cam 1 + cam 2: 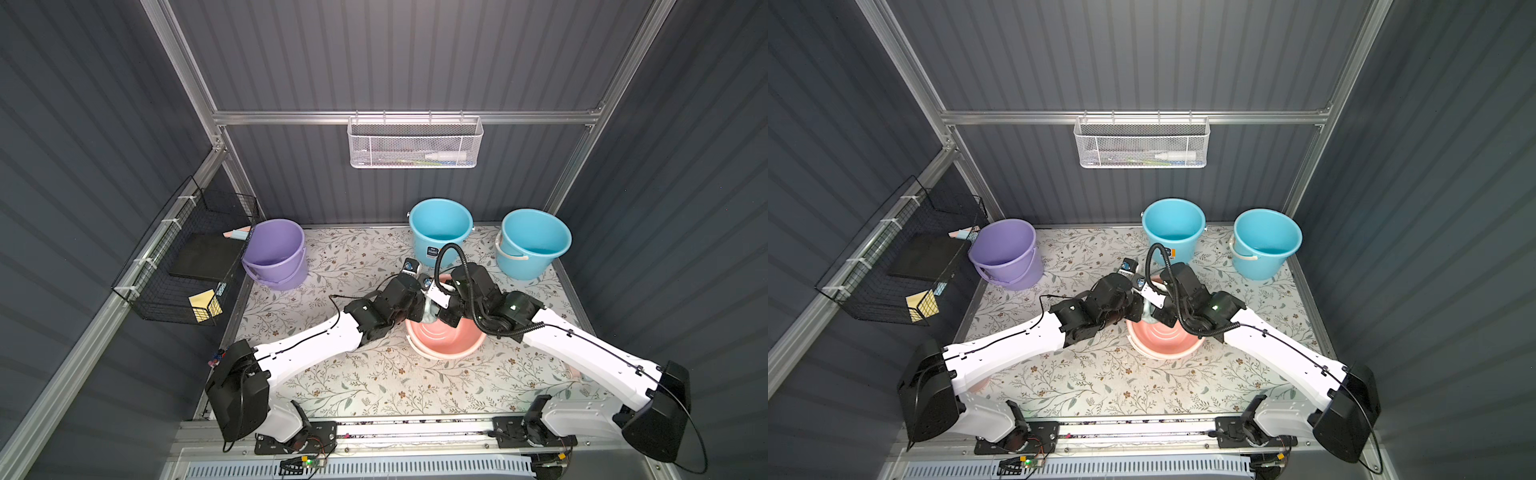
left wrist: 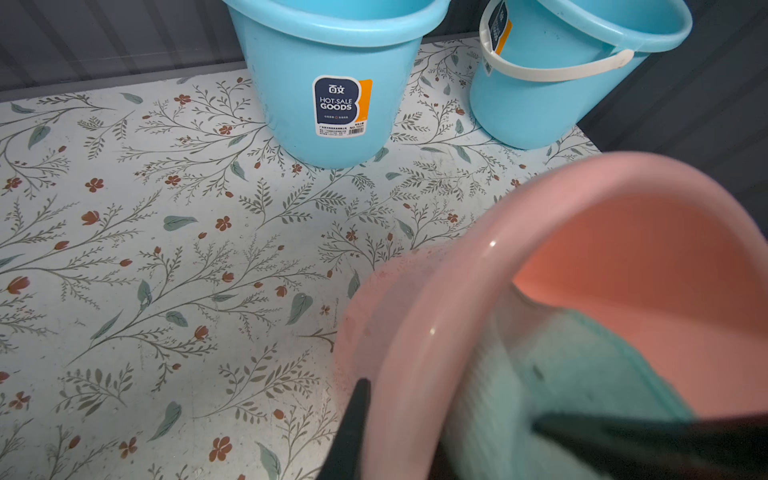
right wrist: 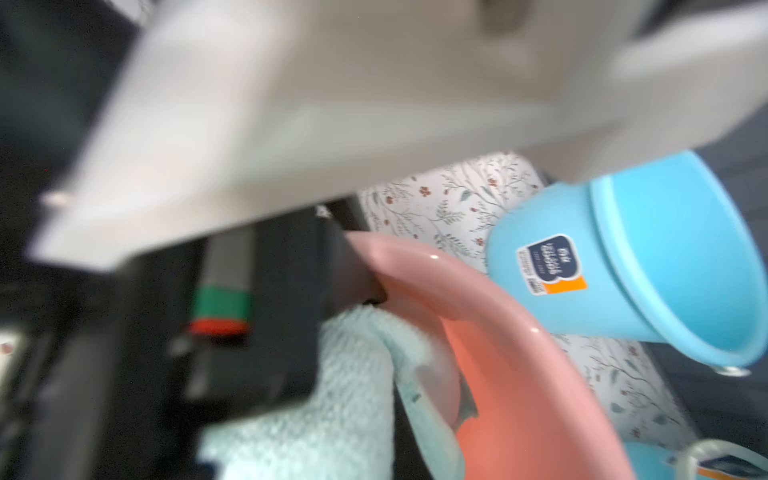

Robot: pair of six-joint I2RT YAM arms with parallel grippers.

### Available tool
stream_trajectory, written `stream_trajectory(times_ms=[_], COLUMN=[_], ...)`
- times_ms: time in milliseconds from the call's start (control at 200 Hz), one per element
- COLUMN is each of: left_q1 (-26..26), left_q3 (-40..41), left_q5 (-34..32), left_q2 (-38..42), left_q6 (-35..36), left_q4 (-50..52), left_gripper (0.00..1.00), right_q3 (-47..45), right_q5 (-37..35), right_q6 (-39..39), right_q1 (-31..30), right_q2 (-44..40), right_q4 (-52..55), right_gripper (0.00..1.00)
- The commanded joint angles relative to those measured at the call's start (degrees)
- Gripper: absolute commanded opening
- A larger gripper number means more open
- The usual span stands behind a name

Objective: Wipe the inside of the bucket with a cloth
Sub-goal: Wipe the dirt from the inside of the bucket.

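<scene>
A pink bucket sits mid-table on the floral mat, both arms meeting over its far rim. My left gripper is shut on the bucket's rim, with one black finger outside the wall and the other inside. A light teal cloth hangs inside the bucket against the wall. My right gripper is shut on the cloth. Its fingertips are hidden by the cloth and the arms.
Two blue buckets stand at the back wall just behind the pink one. A purple bucket is at the back left. A black wire basket hangs on the left wall and a white mesh basket on the rear rail.
</scene>
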State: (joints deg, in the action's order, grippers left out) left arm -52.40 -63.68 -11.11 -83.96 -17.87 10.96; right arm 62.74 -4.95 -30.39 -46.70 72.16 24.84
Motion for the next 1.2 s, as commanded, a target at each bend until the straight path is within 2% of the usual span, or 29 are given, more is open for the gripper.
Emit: stream_trajectory(times_ms=[0, 300, 480, 645, 745, 930, 1061, 1196], left_q1=[-0.13, -0.15, -0.09, -0.03, -0.10, -0.07, 0.19, 0.97], left_q3=[-0.13, 0.09, -0.08, -0.75, -1.49, -3.75, -5.52, -7.10], left_q5=[-0.09, -0.75, -1.56, -2.67, -3.13, -3.26, -2.61, -1.63], left_q2=[2.66, 2.84, 2.85, 2.41, 2.08, 1.52, 1.44, 1.17], left_q6=[-0.07, -0.24, -0.50, -1.02, -1.36, -2.90, -5.72, -8.59], left_q4=[-1.55, -1.21, -0.99, -0.25, 0.18, 1.53, 2.46, 3.57], left_gripper=[0.00, 0.00, 0.00, 0.00, 0.00, 0.00, 0.00, 0.00], right_q3=[1.33, 1.93, 1.23, -0.78, -0.79, -1.75, -2.14, -4.53], right_q5=[-10.48, -24.48, -27.21, -26.53, -22.16, -7.99, 6.18, 19.86], right_q6=[-4.10, -7.64, -8.21, -9.04, -8.47, -9.84, -6.96, -1.92], right_q1=[0.77, 1.08, 1.04, 1.06, 1.08, 1.04, 1.06, 1.08], right_q2=[0.06, -2.03, -6.48, -10.54, -12.41, -14.91, -15.88, -15.71], right_q4=[-5.35, -3.47, 6.53, 16.76, 24.47, 35.15, 33.88, 25.52], right_gripper=[0.00, 0.00, 0.00, 0.00, 0.00, 0.00, 0.00, 0.00])
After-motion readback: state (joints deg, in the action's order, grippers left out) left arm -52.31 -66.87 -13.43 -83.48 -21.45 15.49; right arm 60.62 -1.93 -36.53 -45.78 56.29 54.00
